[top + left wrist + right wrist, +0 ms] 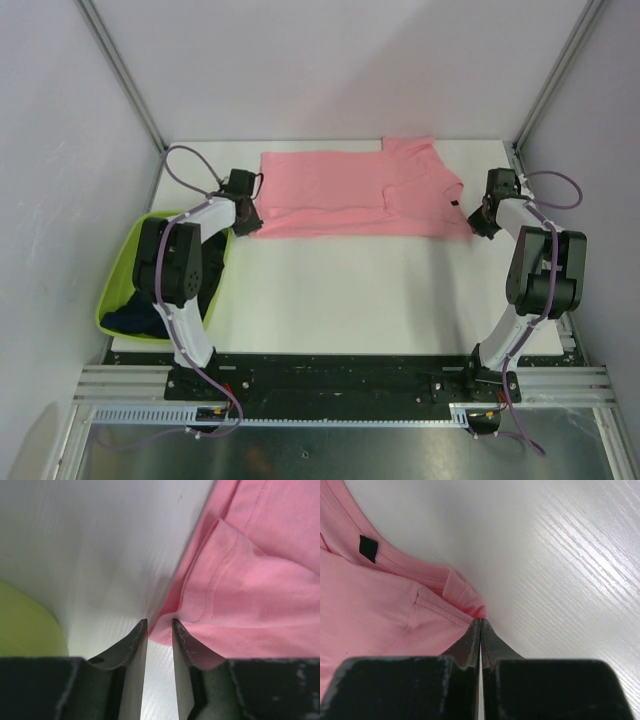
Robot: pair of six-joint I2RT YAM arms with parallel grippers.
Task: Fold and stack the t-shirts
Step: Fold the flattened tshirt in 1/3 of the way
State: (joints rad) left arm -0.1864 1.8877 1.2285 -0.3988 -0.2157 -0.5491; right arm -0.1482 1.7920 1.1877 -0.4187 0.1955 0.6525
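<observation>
Nearest, tub (118, 290): lime-green, at the table's near left edge, with dark cloth (135, 318) heaped inside.
Table (350, 290): white, carrying the shirt on its far half.
Left gripper (159, 627): fingers a narrow slit apart, clamping nothing; the shirt's near left corner lies right at the tips.
Right gripper (480, 622): fingers pressed together at the shirt's near right corner; whether cloth is pinched between them cannot be told.
Salmon-pink t-shirt (350, 195): flat, stretched left to right between both grippers, partly folded.
Collar label (368, 548): small, dark, near the shirt's right end.
</observation>
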